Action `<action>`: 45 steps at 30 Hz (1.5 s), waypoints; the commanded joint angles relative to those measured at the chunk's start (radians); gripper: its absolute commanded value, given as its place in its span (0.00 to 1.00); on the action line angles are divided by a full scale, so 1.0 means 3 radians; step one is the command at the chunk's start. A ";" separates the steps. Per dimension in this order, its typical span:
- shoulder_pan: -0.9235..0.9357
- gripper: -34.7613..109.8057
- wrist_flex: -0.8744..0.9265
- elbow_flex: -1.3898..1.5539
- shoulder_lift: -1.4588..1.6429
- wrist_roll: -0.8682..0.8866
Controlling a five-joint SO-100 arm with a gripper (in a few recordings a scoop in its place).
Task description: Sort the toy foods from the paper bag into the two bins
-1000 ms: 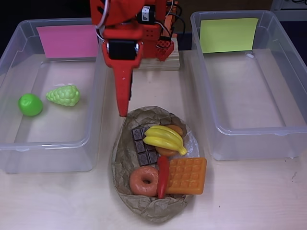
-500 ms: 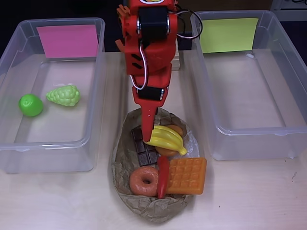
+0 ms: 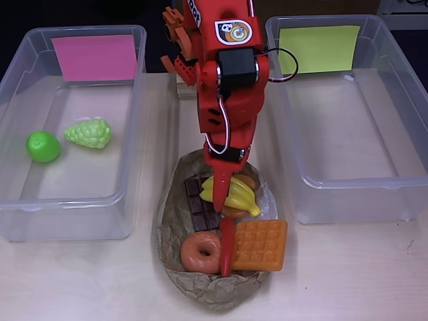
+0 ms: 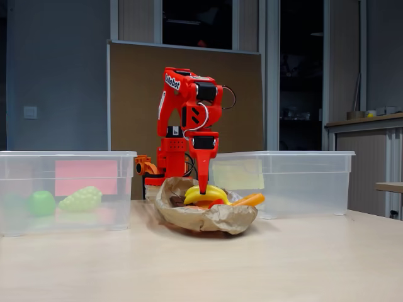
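Pale surface [image 3: 348,267]: the claw [image 3: 217,200] has swung from the bag's far-left rim down onto the banana [image 3: 237,194] in the paper bag [image 3: 170,221]; grip state unclear; pickup seems imminent.

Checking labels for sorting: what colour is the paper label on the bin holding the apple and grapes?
Pink label, clearest in the overhead view.

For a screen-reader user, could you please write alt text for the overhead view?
A red robot arm's gripper reaches down onto a yellow banana on a crumpled paper bag also holding a chocolate bar, donut, chili and waffle. The pink-labelled bin holds an apple and grapes.
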 commanded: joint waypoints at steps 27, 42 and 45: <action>0.0383 0.37 0.1457 -0.1749 0.0399 -0.0435; 0.1938 0.39 0.0828 -0.0383 0.2219 -0.0496; 0.2296 0.38 0.0552 -0.0128 0.2250 -0.0721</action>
